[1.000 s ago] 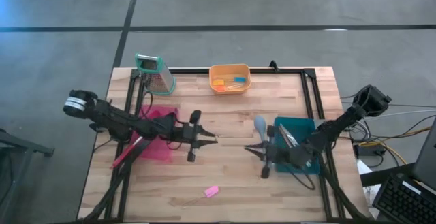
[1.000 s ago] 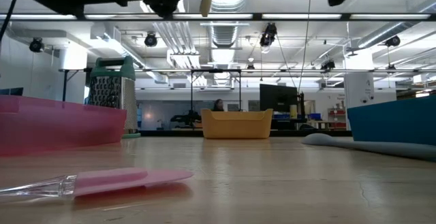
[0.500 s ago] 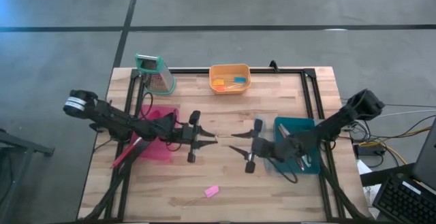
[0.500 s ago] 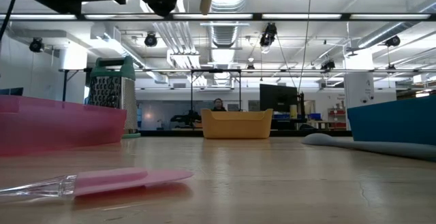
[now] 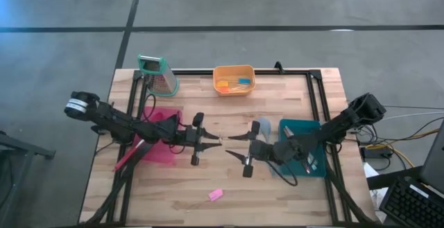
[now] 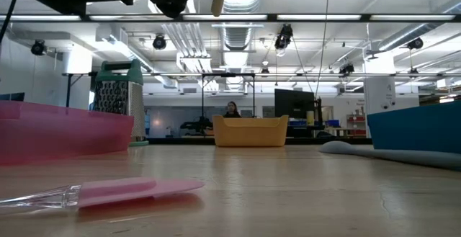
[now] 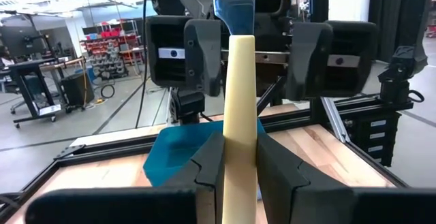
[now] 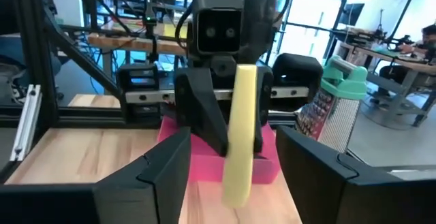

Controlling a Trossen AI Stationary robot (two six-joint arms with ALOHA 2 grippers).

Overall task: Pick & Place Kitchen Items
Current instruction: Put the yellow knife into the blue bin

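Overhead, left gripper [image 5: 216,142] pinches a cream handle [image 7: 240,115]; right gripper [image 5: 234,147] spread, above wooden table [image 5: 229,179]; person [image 6: 232,109] at twelve o'clock.

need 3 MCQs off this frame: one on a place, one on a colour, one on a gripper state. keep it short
1. Where is the pink spatula?
A. in the orange tub
B. on the bare table near its front edge
C. in the teal bin

2. What colour is the top of the grater?
A. green
B. red
C. black

3. How does the left gripper stand?
A. open and empty
B. out of view
C. shut on the cream stick

Answers:
1 B, the high view shows it alone on the wood.
2 A, the high view shows a green cap.
3 C, the left wrist view shows both fingers pressed against the stick.
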